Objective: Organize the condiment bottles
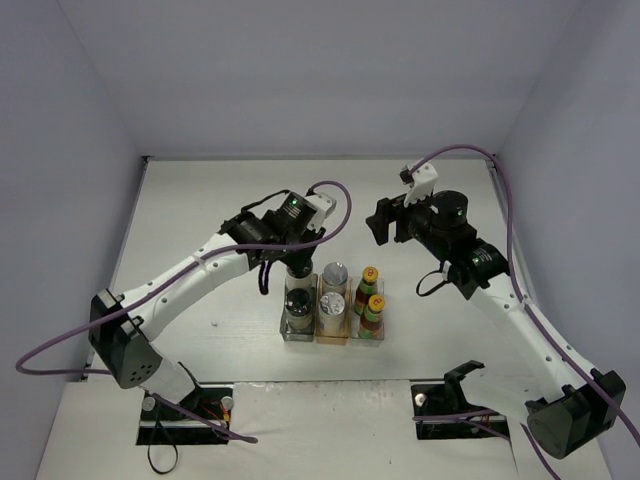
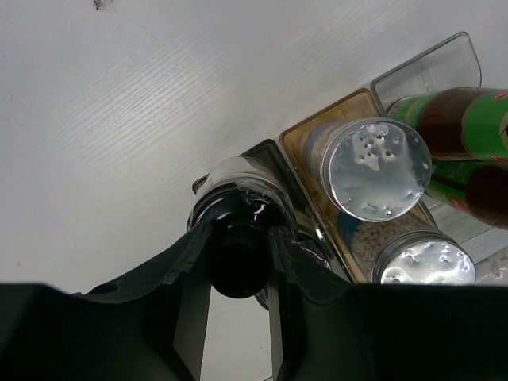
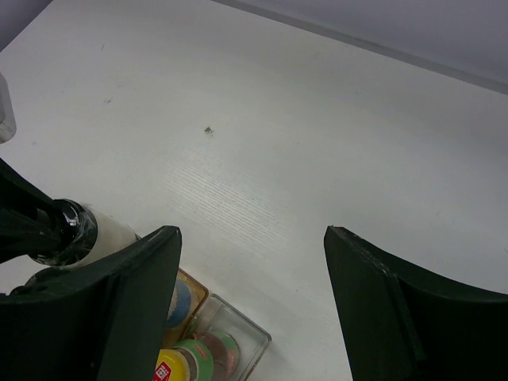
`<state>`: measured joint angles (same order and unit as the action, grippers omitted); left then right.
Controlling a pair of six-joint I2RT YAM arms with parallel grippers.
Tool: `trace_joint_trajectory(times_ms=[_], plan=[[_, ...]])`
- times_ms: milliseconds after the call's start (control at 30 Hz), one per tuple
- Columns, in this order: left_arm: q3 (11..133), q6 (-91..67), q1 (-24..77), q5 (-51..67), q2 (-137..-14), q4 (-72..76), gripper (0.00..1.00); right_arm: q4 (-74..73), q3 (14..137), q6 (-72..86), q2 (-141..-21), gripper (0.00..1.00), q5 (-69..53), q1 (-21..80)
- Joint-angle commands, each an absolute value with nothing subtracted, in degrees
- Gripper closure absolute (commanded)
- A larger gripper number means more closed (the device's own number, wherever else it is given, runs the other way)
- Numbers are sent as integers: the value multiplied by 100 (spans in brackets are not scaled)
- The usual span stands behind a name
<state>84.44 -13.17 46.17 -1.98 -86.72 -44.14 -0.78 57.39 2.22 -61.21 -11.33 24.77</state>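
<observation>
Three bins stand side by side. The grey bin (image 1: 296, 328) holds a pale black-capped bottle (image 1: 297, 304) at its near end. My left gripper (image 1: 298, 270) is shut on the black cap of a second pale bottle (image 2: 238, 258) at the bin's far end (image 2: 266, 151); I cannot tell whether this bottle rests on the bin floor. The amber bin (image 1: 332, 335) holds two silver-capped bottles (image 2: 375, 167) (image 2: 425, 268). The clear bin (image 1: 372, 335) holds two dark bottles with yellow-red caps (image 1: 370, 277) (image 1: 376, 303). My right gripper (image 1: 385, 222) is open and empty (image 3: 250, 234), raised behind and to the right of the bins.
Grey walls close in the white table (image 1: 200, 210) on the left, back and right. In the right wrist view the clear bin (image 3: 238, 337) and amber bin (image 3: 190, 295) lie at the lower left. The arm bases (image 1: 185, 415) (image 1: 465, 410) sit at the near edge.
</observation>
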Motion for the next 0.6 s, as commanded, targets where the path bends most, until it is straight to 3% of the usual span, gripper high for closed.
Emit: trace_joint_trajectory(times_ms=[0,567], plan=[[8544,-1476,4728,-360,-8201,-4078,100,396,5748,290,-6012,26,-1037,2443],[8244,-1635,4869,148,-8016,-4280,100,448,5704,308,-6047,26,-940,2426]])
